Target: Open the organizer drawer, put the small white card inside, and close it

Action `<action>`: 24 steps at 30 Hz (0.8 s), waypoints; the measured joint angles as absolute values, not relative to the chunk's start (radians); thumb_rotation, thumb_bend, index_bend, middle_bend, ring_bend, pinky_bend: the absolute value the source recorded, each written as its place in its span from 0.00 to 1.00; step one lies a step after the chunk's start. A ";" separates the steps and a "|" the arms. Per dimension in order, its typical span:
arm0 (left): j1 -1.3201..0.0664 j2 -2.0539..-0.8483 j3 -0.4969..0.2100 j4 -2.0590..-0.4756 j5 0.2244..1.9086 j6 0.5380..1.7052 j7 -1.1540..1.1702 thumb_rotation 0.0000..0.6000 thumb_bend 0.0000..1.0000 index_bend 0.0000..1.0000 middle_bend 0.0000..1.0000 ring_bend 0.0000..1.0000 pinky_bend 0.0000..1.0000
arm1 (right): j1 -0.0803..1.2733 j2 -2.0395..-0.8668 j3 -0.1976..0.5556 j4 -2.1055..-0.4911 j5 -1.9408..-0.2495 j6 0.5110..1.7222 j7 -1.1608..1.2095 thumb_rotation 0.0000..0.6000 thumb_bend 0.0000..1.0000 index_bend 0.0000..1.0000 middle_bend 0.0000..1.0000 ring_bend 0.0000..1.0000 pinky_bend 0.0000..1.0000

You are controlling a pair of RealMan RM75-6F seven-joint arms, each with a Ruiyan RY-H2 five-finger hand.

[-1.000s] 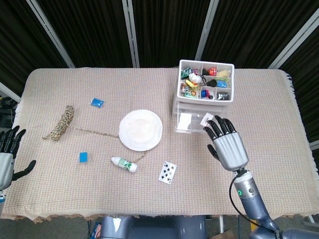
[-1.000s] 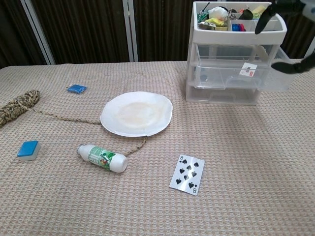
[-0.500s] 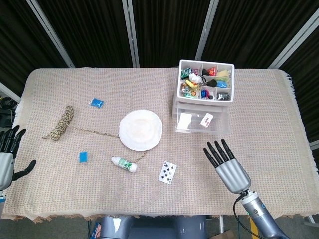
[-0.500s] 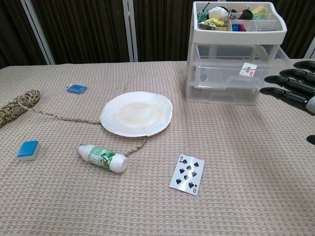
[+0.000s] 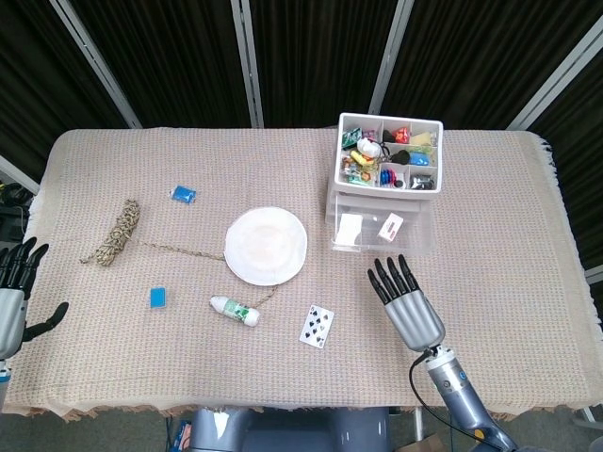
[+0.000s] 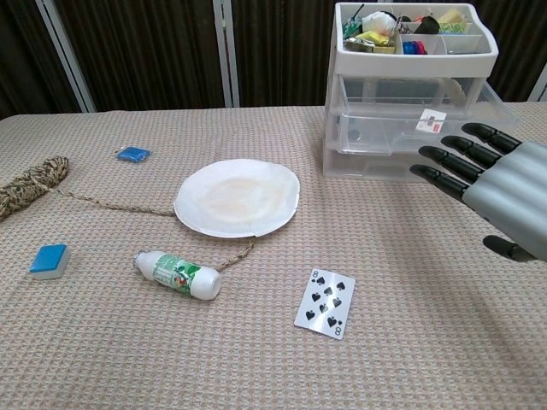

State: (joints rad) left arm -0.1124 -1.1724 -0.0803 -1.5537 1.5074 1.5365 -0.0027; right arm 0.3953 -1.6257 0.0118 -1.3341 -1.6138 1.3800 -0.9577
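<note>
Nearest the robot, right hand (image 5: 407,304) flat and released, fingers (image 6: 450,163) spread and straight, hovering just in front of the clear organizer (image 5: 386,185), grasping nothing. Left hand (image 5: 13,299) at the near left table edge, far from the organizer, fingers apart, likewise holding nothing. Eight of spades playing card (image 6: 325,302) face up, near and to the left of the organizer. Small white bottle with green label (image 6: 179,274) on its side further left, touching a thin rope end. Light blue block (image 6: 49,260) far left of that. White paper plate (image 6: 238,196) left of the organizer, coiled rope bundle (image 5: 114,232) well beyond it to the left, small blue packet (image 5: 183,195) behind. Organizer drawer (image 6: 427,128) pulled out toward the robot, small white card (image 5: 391,224) lying inside. Top tray (image 5: 390,153) of the organizer filled with colourful small items.
</note>
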 measured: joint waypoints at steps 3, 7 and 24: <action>-0.112 -1.172 -0.080 -1.554 1.507 1.536 -0.005 1.00 0.29 0.02 0.00 0.00 0.00 | 0.401 -1.646 0.026 -1.309 -1.603 1.369 -0.968 1.00 0.18 0.00 0.00 0.00 0.00; -0.112 -1.171 -0.080 -1.555 1.506 1.535 -0.007 1.00 0.29 0.02 0.00 0.00 0.00 | 0.407 -1.677 0.048 -1.276 -1.581 1.355 -0.981 1.00 0.18 0.00 0.00 0.00 0.00; -0.113 -1.169 -0.082 -1.560 1.498 1.528 -0.010 1.00 0.29 0.02 0.00 0.00 0.00 | 0.467 -1.736 0.136 -1.225 -1.528 1.311 -1.012 1.00 0.18 0.00 0.00 0.00 0.00</action>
State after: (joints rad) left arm -0.1132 -1.1693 -0.0817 -1.5600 1.4983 1.5281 -0.0103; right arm 0.4673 -1.7360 0.1357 -1.2253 -1.5278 1.3113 -1.0121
